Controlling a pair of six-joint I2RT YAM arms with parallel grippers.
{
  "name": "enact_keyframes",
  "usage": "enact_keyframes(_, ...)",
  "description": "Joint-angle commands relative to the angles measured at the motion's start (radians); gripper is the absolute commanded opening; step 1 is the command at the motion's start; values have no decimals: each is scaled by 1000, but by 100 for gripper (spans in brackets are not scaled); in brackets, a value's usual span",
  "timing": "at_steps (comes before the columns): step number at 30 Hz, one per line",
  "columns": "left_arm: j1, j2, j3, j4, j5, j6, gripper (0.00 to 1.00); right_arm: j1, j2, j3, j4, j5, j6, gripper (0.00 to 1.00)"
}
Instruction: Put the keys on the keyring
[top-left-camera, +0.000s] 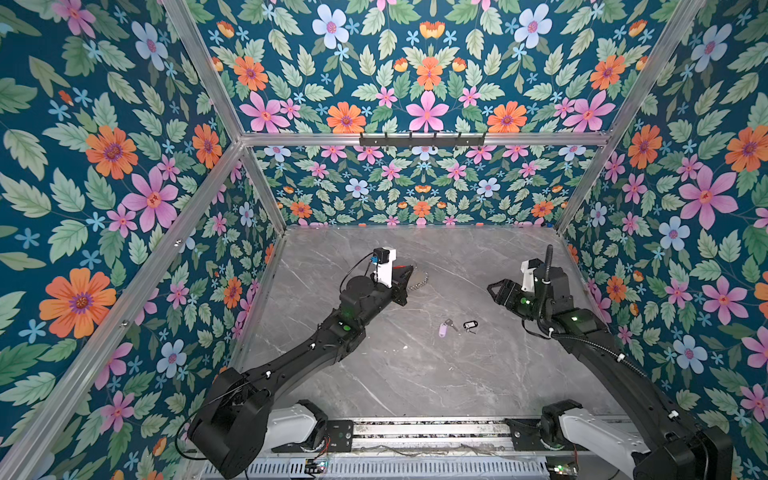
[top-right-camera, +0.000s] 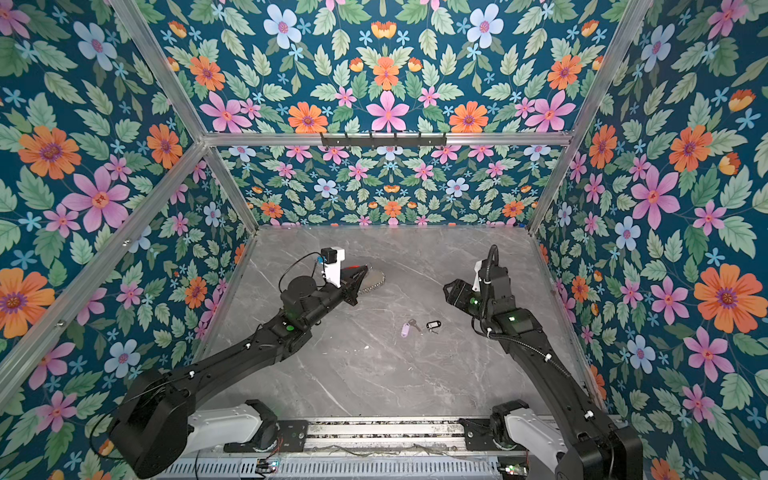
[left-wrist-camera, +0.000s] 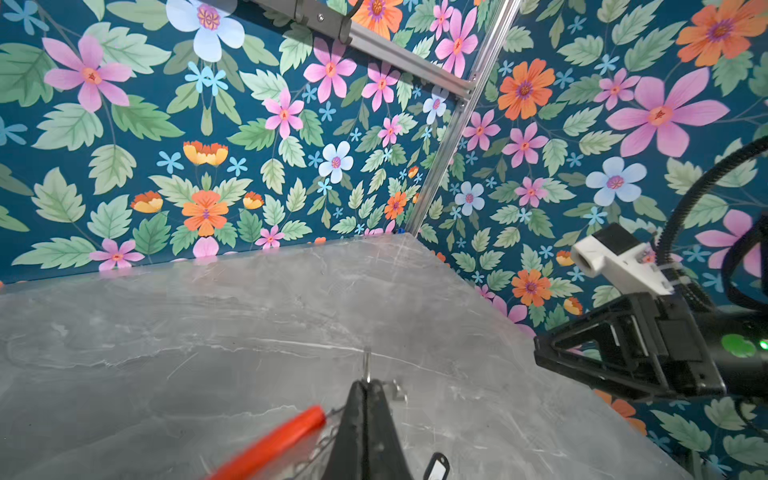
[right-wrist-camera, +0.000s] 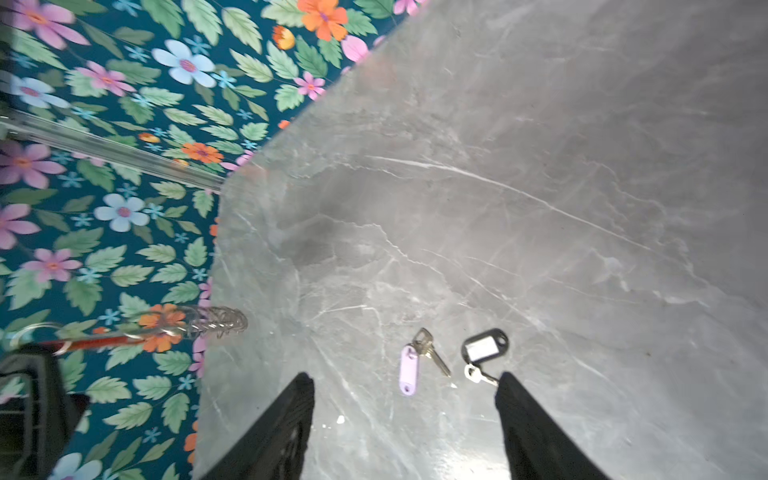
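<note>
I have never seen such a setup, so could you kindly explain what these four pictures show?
It is a robot with two black arms at a grey table, inside a box with flowered walls. Two pictures look down on everything from above and are nearly alike; the other two come from a small camera on each arm's wrist. The left hand is shut, pinching the keyring, a loop with a red part and many small silver rings. The right hand is open and holds nothing. On the table between the arms lie a key with a lilac tag and a key with a black-framed white tag, not yet on the ring.
</note>
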Motion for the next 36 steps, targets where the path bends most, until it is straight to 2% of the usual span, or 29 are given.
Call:
enact_keyframes(1,5,-2,-11,121,65,-59,0,1,18,29,71,-82,68,63)
enact_keyframes(3,7,7,-4,120,124,-16,0,8,46,53,97,-103,89,58)
enact_keyframes(5,9,9,25,40,117,13,0,28,70,59,149,-106,109,52)
enact_keyframes(6,12,12,34,18,121,13,0,42,84,57,189,-106,121,45)
enact_keyframes(8,17,19,21,42,166,7,0,65,115,56,261,-127,128,39)
enact_keyframes(12,29,49,7,115,268,-14,0,109,177,72,346,-166,120,31)
enact_keyframes(14,34,65,14,125,321,-27,0,138,187,80,358,-155,115,29)
enact_keyframes(19,42,101,0,173,342,-131,0,219,160,58,404,-49,101,21)
enact_keyframes(21,47,114,-26,254,343,-181,0,235,157,47,443,-42,112,20)
enact_keyframes(28,96,155,-16,367,446,-304,0,268,170,15,624,-51,72,20)
enact_keyframes(32,126,179,-6,463,515,-388,0,268,171,24,667,-72,65,20)
enact_keyframes(36,134,199,-21,566,525,-424,0,270,174,45,645,-71,35,20)
